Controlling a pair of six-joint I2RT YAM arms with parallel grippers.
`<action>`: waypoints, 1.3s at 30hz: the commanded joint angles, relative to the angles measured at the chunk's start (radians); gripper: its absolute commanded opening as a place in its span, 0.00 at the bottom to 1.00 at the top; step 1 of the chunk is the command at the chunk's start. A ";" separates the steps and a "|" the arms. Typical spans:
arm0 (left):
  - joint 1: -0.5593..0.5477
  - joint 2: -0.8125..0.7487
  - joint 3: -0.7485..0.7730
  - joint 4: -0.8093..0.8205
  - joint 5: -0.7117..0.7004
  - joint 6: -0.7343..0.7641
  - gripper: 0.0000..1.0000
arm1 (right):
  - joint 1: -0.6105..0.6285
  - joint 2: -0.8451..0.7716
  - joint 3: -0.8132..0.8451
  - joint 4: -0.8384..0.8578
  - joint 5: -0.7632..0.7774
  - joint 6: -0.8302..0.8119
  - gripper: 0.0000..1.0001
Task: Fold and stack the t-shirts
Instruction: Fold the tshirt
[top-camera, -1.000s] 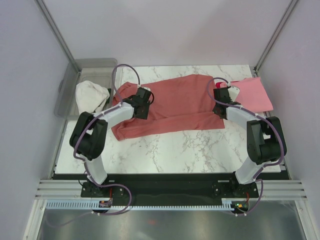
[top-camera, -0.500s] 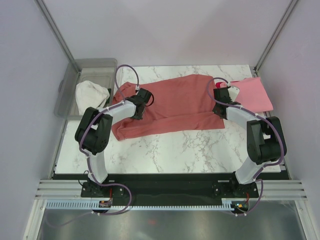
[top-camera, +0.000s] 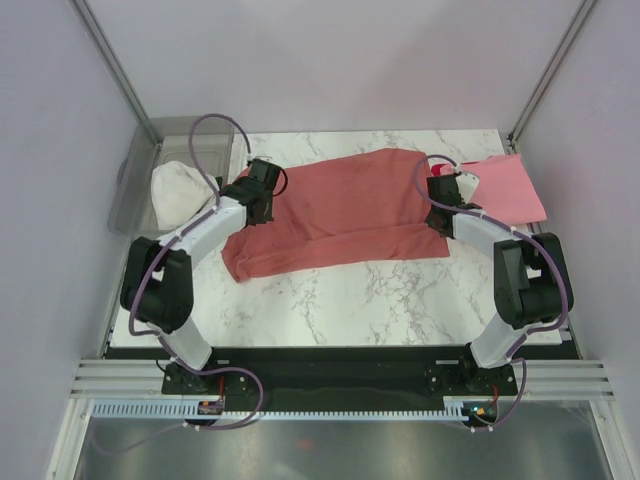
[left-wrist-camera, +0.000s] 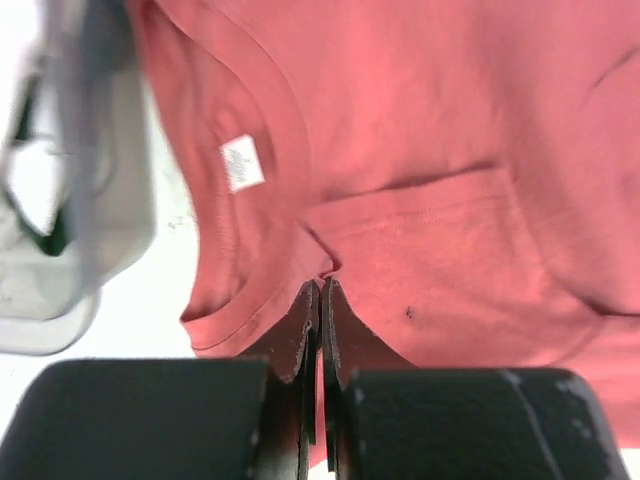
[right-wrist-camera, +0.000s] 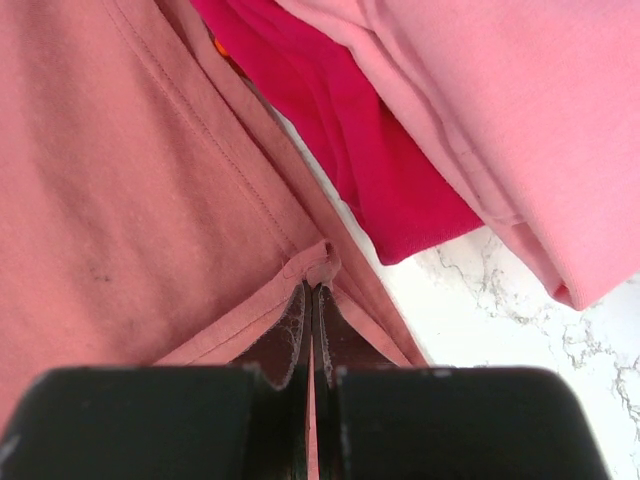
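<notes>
Marble table (top-camera: 400, 300): the far half is covered in cloth, the near half is bare.

Salmon-red t-shirt (top-camera: 340, 210) is the biggest item. It's spread flat, running left to right across the far half of the table and slightly skewed, with the left end nearer the arms. It fills most of the left wrist view (left-wrist-camera: 450, 150) and the left side of the right wrist view (right-wrist-camera: 100, 200).

Clear plastic bin (top-camera: 135, 180) sits just off the table's far left corner. There's a white cloth bundle (top-camera: 178, 190) in it, near the shirt's left end.

Light pink t-shirt (top-camera: 510, 190) is folded flat at the far right corner, just beside the salmon shirt's right end (right-wrist-camera: 520, 120).

Bright red t-shirt (right-wrist-camera: 370, 130) is underneath the pink one. An edge sticks out toward the salmon shirt and meets it at the top of the right wrist view. Lower down, marble shows between them.

Left gripper (top-camera: 258, 190) is raised a little over the shirt's left end, by the neckline. In the wrist view (left-wrist-camera: 320, 290) the jaws are pressed together with a small pinch of salmon cloth bunched at the tips, just below the collar band.

Right gripper (top-camera: 443, 195) is down at the shirt's right end. Its jaws are also clamped tight (right-wrist-camera: 312, 290), nipping a puckered bit of the salmon shirt's stitched hem.

White neck label (left-wrist-camera: 242, 162) shows inside the collar, up and left of the left fingertips.
</notes>
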 joint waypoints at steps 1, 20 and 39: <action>0.031 -0.119 -0.019 0.020 0.028 -0.092 0.02 | -0.003 -0.043 0.032 -0.001 0.036 -0.010 0.00; 0.143 -0.241 -0.095 0.100 0.140 -0.174 0.02 | -0.005 -0.073 0.137 -0.084 0.056 -0.013 0.00; 0.177 -0.487 -0.234 0.272 0.036 -0.212 0.02 | -0.015 -0.011 0.194 -0.106 0.024 -0.014 0.00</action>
